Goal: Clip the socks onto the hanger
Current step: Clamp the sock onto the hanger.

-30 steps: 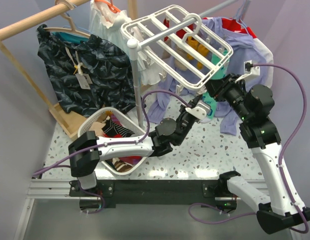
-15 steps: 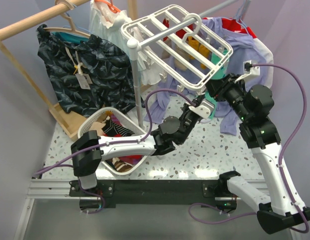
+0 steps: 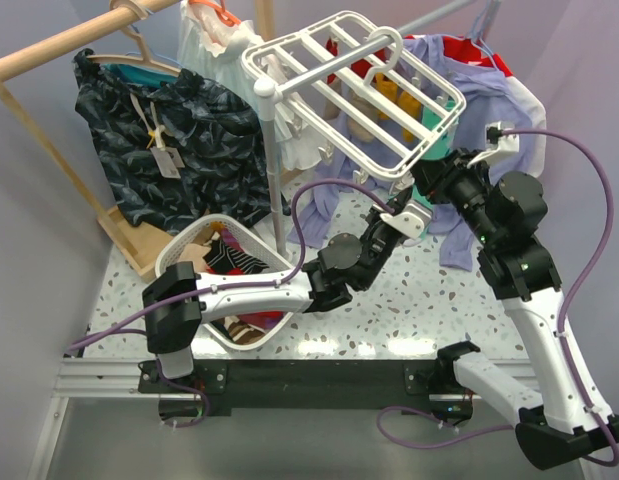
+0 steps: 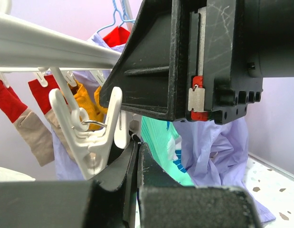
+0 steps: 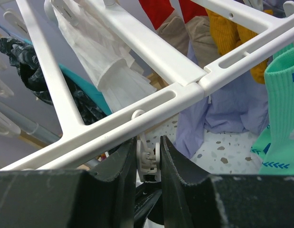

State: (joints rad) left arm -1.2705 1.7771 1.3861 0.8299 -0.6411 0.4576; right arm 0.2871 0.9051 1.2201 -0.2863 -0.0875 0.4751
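A speckled table sits between pale lilac walls. At the far left a dark garment hangs from a wooden rail. A white basket of mixed clothes stands nearer the arms.

The left gripper reaches up and across under the near right corner of the white hanger. In its own wrist view its fingers are pressed together, with nothing visibly caught between them. A white clip hangs just to the left of those fingertips and slightly above them. Farther left and higher, the red socks with tan cuffs hang side by side beneath the hanger's bar. A yellow sock hangs between them and the clip. Behind the closed fingers is a teal sock, and a lilac cloth drapes to their right.

The right gripper sits just right of the left one, touching or nearly touching it, under the same corner. Its wrist view shows its fingers clamped on a clip hanging from the hanger's bar directly above them. Beyond the bar, above the fingers, the socks' red bodies and tan cuffs show. The yellow sock and then the teal sock lie to the right of the fingers.
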